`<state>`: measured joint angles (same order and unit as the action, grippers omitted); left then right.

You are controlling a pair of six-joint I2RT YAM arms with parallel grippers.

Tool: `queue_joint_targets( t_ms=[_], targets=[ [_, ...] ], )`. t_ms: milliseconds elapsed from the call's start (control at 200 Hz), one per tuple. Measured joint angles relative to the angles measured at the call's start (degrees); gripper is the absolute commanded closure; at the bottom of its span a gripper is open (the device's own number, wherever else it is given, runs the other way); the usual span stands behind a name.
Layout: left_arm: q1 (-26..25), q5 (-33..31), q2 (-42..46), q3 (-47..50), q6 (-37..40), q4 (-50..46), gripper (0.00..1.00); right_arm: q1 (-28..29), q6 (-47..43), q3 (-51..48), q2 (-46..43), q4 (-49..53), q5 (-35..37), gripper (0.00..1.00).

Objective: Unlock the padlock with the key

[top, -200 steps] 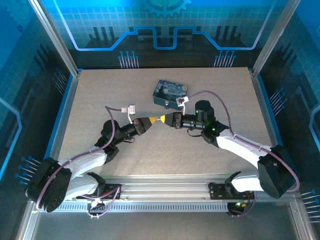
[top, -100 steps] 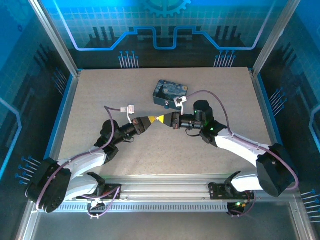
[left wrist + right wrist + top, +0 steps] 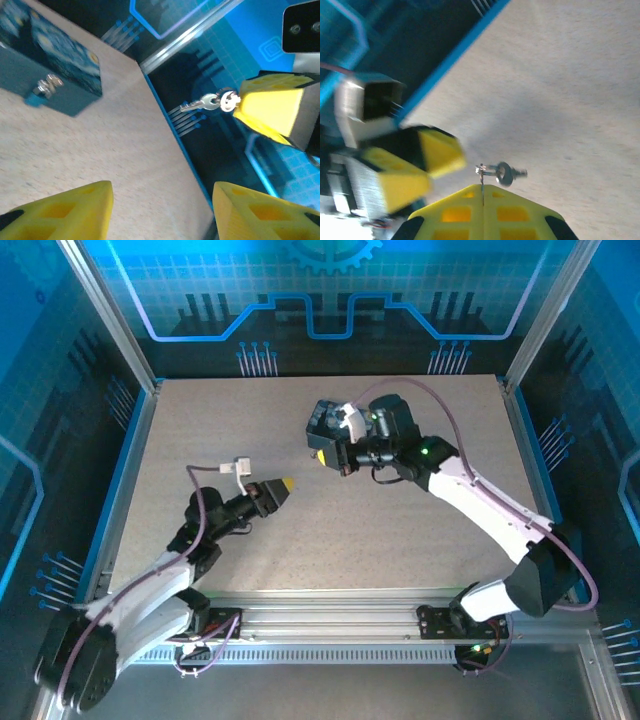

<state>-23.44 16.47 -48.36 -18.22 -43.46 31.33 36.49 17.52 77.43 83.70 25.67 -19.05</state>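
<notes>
Left claw (image 3: 161, 196): fingers standing wide apart, holding nothing, hovering over the desk (image 3: 420, 540). Right claw (image 3: 482, 187): fingers pressing together, pinching the key (image 3: 194, 105) by its ring, key dangling in the air. Padlock (image 3: 45, 87): hanging on the front of the starry tin (image 3: 55, 55), well apart from the key.

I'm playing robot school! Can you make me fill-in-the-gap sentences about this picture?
The right gripper is holding up the ___.
The jaws of the left gripper stand ___.
The tiny ___ sits on the side of the blue tin.
Missing words: key, open, padlock.
</notes>
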Motion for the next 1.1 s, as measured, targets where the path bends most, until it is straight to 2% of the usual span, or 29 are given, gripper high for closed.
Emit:
queue_joint_targets(
  t_ms=[105, 270, 345, 500, 615, 735, 870, 990, 1100],
  targets=[
    [0.09, -3.54, 7.04, -0.39, 6.08, -9.35, 0.41, 6.56, -9.38, 5.95, 5.07, 12.74, 9.38, 1.0],
    [0.48, -7.23, 10.36, -1.77, 12.24, -19.5, 0.41, 17.22, -19.78, 11.65, 18.47, 27.52, 19.67, 1.0],
    [0.79, -8.15, 10.43, -1.6, 13.99, -25.53, 0.42, 17.68, -21.18, 12.13, 22.01, 30.25, 23.45, 1.0],
    [0.79, -8.09, 11.43, -1.66, 16.41, -26.77, 0.41, 16.2, -23.5, 11.8, 22.45, 34.1, 27.04, 1.0],
    [0.79, -6.03, 11.58, -1.44, 20.0, -25.42, 0.41, 16.22, -25.35, 11.8, 19.93, 34.12, 26.6, 1.0],
    [0.79, -0.85, 11.56, 0.24, 24.61, -20.59, 0.41, 15.91, -27.34, 11.74, 17.33, 34.1, 24.35, 1.0],
    [0.79, 7.06, 9.46, 3.19, 29.18, -13.46, 0.41, 14.29, -29.66, 10.36, 14.36, 33.64, 18.32, 1.0],
    [0.39, 14.51, 3.21, 3.76, 30.58, -6.05, 0.41, 12.52, -31.63, 9.88, 11.32, 33.44, 11.69, 1.0],
    [-2.01, 18.43, -1.7, 3.5, 32.44, -3.23, 0.41, 12.13, -33.05, 9.88, 8.79, 33.18, 6.25, 1.0]
  ],
)
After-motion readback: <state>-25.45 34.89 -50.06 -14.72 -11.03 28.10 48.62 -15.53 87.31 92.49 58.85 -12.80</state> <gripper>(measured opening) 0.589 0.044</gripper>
